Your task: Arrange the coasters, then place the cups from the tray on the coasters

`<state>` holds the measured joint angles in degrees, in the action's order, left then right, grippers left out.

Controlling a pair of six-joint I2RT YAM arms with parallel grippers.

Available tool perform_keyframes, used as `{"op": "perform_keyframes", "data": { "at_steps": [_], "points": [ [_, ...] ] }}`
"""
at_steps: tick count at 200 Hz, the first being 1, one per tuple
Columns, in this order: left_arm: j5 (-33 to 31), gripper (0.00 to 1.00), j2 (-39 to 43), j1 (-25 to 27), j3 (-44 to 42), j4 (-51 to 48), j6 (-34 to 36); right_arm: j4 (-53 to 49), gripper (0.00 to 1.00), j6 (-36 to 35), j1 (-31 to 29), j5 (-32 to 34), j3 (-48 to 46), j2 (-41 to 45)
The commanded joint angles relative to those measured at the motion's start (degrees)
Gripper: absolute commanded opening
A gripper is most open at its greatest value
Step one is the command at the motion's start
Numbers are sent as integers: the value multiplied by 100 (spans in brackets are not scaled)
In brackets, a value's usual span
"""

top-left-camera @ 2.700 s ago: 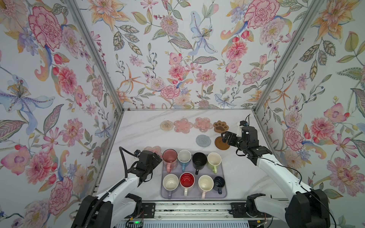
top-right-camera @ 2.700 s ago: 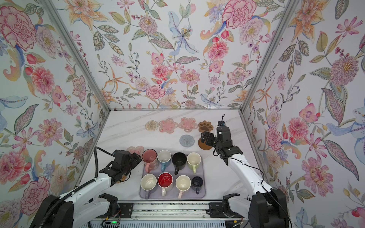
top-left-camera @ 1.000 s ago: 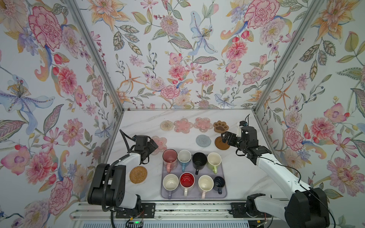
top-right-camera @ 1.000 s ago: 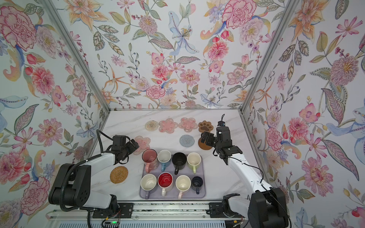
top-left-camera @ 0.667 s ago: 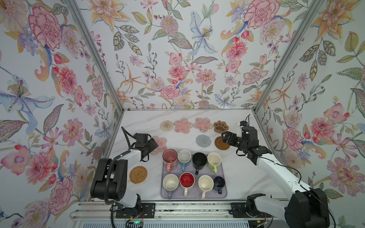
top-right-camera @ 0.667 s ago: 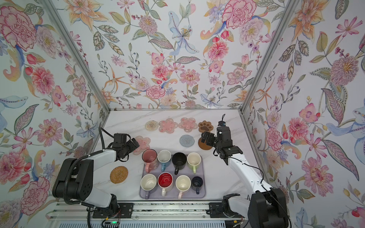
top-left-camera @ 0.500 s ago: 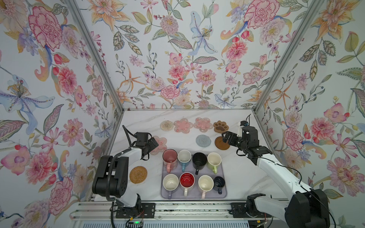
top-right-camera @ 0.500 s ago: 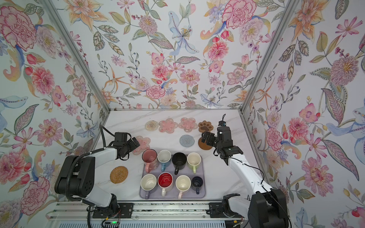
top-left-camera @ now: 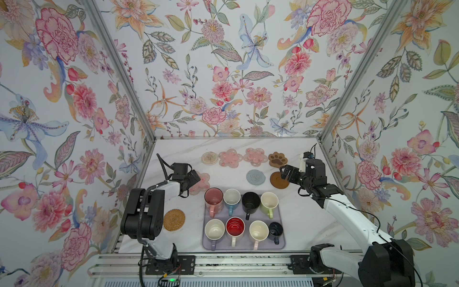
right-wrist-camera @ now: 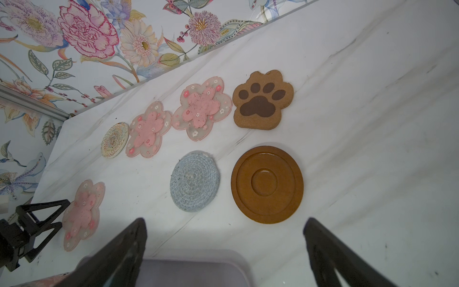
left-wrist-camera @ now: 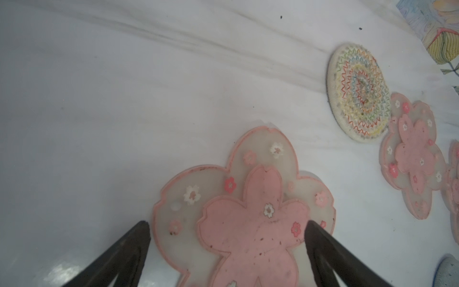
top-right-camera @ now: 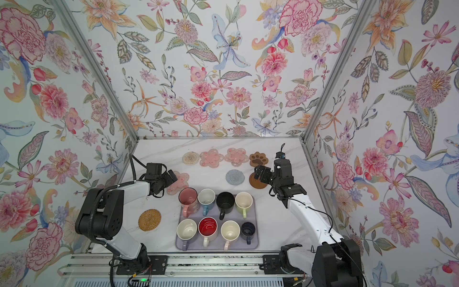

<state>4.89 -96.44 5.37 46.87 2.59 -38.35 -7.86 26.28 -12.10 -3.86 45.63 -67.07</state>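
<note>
- Only the top views show the rattan coaster (top-left-camera: 174,220).
- Spread wide, the left hand (left-wrist-camera: 226,223) sits over the flat, pink translucent flower coaster (left-wrist-camera: 260,198).
- Also spread wide, the right hand (right-wrist-camera: 223,220) holds nothing.

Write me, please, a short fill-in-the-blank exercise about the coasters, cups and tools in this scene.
1. The tray holds ____ cups.
2. In both top views, the woven rattan coaster lies to the ____ of the tray.
3. The left tool is over a pink coaster shaped like a ____.
4. The right tool holds nothing, and its jaws stand ____.

Missing words: eight; left; flower; open.
</note>
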Motion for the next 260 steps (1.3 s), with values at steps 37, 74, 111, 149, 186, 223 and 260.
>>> {"op": "perform_keyframes", "data": {
  "at_steps": [37, 74, 111, 149, 186, 223, 260],
  "points": [
    [390, 99, -210, 144, 133, -30, -59, -34, 99, -93, 100, 43, -133, 182],
    [390, 99, -338, 266, 301, -70, -41, -14, 99, -99, 129, -5, -142, 176],
    [424, 99, -543, 346, 576, -120, -15, -15, 99, -97, 157, -12, -177, 211],
    [460, 99, -758, 439, 829, -186, 24, -27, 99, -107, 221, -19, -229, 307],
    [504, 99, -834, 589, 951, -172, -32, -67, 99, -115, 282, -31, -254, 355],
    [513, 99, -823, 736, 1008, -156, -126, -58, 99, -117, 300, -54, -266, 357],
    [584, 99, -841, 860, 1015, -85, -242, -31, 99, -115, 330, -80, -291, 347]
  ]
}}
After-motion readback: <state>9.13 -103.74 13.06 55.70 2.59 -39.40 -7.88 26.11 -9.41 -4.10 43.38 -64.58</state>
